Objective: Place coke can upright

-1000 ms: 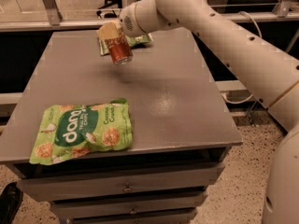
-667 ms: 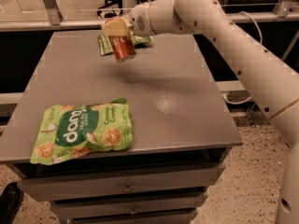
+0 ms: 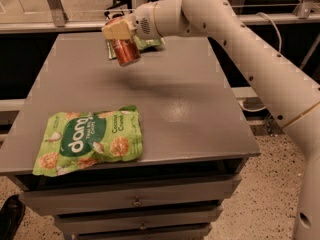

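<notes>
The coke can point(image 3: 125, 51) is a small red-orange cylinder with a silver end. It hangs in the air above the far left part of the grey table point(image 3: 190, 104), tilted slightly. My gripper point(image 3: 119, 34) is shut on its upper part, with a tan finger pad point(image 3: 116, 30) pressed against it. The white arm reaches in from the right.
A large green snack bag point(image 3: 89, 140) lies flat at the table's front left corner. Another green bag point(image 3: 145, 44) lies at the far edge, partly hidden behind the gripper and can. Drawers sit under the tabletop. A metal rail runs behind the table.
The gripper with the can has stayed over the far left of the table, shifting only slightly. The arm's elbow has swung a little.
</notes>
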Robot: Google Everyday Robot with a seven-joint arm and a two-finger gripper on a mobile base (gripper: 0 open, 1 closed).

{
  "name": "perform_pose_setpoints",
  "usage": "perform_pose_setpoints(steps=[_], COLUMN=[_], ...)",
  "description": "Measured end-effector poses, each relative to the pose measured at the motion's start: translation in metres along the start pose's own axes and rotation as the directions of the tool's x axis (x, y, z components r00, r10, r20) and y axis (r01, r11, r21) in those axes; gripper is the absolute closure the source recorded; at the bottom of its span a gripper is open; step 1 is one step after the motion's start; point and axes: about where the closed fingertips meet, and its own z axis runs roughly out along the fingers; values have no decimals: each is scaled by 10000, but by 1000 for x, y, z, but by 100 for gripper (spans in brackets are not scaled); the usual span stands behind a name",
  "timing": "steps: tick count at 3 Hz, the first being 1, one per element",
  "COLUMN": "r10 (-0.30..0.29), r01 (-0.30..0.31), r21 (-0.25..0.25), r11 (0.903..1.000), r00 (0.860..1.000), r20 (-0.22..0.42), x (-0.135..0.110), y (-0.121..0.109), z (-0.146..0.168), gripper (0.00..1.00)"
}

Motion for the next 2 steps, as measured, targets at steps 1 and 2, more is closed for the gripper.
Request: perform_pose_setpoints(steps=[1, 2], r10=[-86, -475], r01=[95, 532], r21=[-209, -496], r11=[9997, 9974], r00=[9992, 9927], r20=[403, 1111], x=[4, 16], y=[4, 10], z=[2, 3], gripper=[100, 100])
